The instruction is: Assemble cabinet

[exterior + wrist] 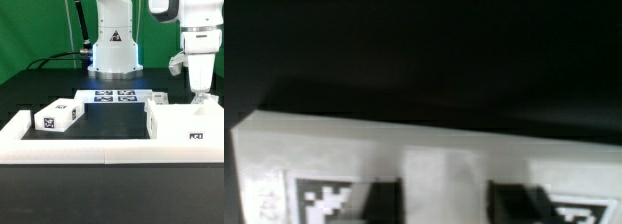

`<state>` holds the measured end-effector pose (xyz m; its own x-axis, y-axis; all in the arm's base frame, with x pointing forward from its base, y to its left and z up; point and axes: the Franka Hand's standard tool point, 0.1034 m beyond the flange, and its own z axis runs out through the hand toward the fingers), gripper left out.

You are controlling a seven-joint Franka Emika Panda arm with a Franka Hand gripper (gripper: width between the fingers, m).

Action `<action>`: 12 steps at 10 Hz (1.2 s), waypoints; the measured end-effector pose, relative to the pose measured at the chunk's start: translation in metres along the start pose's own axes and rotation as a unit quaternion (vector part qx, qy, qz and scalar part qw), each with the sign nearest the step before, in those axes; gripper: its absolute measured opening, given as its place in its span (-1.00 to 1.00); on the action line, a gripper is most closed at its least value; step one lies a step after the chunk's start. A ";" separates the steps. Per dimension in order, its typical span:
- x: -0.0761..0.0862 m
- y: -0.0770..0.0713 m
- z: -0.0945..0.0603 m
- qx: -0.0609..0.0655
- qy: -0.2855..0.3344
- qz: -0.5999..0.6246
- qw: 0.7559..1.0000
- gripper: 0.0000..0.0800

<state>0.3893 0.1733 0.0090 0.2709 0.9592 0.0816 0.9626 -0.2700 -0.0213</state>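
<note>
Nearest, a low white border wall (80, 150) is seen on the black table (112, 120). Just behind it, a large cabinet box (185, 122) and a small cabinet part (56, 117) are set. Farther behind the wall, the marker board (113, 97) and a green curtain (30, 40) are seen. The gripper (200, 97) is held at the large box's far edge, and its fingers are partly open.

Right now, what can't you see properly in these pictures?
1. Jaws, exterior view: too small to tell whether they are open or shut, or touching the big cabinet part.
2. Tags on that part, wrist view: blurred and cut off by the picture's edge.
3. Small cabinet part, exterior view: its tag is too tiny to read.
</note>
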 end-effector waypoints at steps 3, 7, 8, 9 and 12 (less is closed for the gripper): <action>0.000 0.000 0.000 0.000 0.000 0.000 1.000 -0.83; -0.005 0.005 -0.004 0.000 -0.006 -0.055 0.998 -0.83; -0.008 0.010 -0.009 -0.003 -0.009 -0.066 0.998 -0.83; -0.012 0.014 -0.013 -0.001 -0.016 -0.071 0.997 -0.83; -0.035 0.041 -0.032 0.000 -0.034 -0.100 0.994 -0.82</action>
<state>0.4189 0.1264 0.0369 0.0744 0.9971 0.0169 0.9972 -0.0742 -0.0122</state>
